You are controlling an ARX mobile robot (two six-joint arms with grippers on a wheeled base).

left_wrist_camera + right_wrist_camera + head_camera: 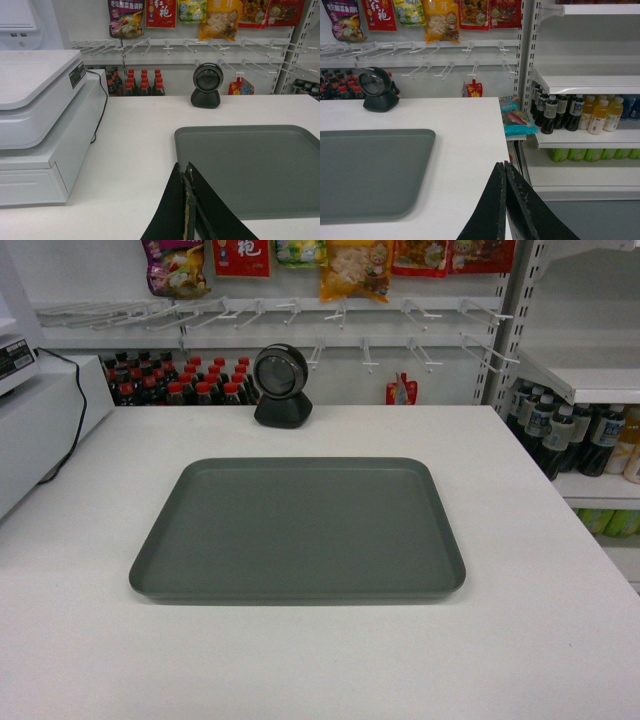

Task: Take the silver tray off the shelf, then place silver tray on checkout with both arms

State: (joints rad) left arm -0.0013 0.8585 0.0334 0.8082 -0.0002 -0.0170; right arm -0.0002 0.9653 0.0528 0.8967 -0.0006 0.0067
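Silver tray (pixel 298 530) on checkout (pixel 520 540); apparently clear of jaws.

silver tray (pixel 298 530) flat on checkout (pixel 520 640)

The light is bright and even, coming from above. The tray (pixel 298 530) casts only a thin soft shadow on the white counter (pixel 520 640). The black fingers (pixel 192 210) up close look blurry.

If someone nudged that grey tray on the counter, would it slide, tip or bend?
The silver tray lies flat on the smooth white checkout, so it would probably slide, not tip. Its straight edges suggest it is stiff. The low rim and matte surface offer little grip, so lifting from one side looks awkward.
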